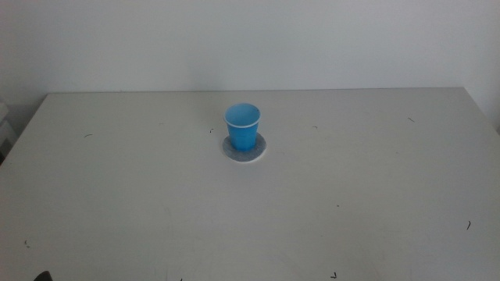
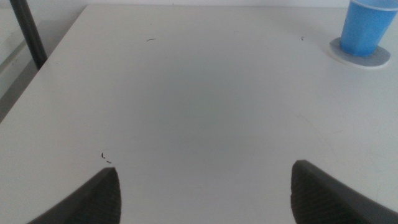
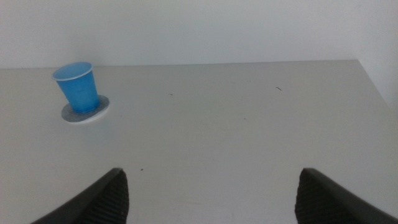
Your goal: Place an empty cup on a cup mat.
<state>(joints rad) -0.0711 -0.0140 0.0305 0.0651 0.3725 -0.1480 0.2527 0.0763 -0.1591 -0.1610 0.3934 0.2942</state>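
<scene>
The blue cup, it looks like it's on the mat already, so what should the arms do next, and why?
Probably nothing more than staying back. The blue cup stands upright on the cup mat, whose edge shows around its base. The left gripper and right gripper are both open, well away from it over bare table, holding nothing.

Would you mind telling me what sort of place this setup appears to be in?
Probably a robot lab bench: a bare pale table against a plain white wall, holding only a cup on a mat.
</scene>
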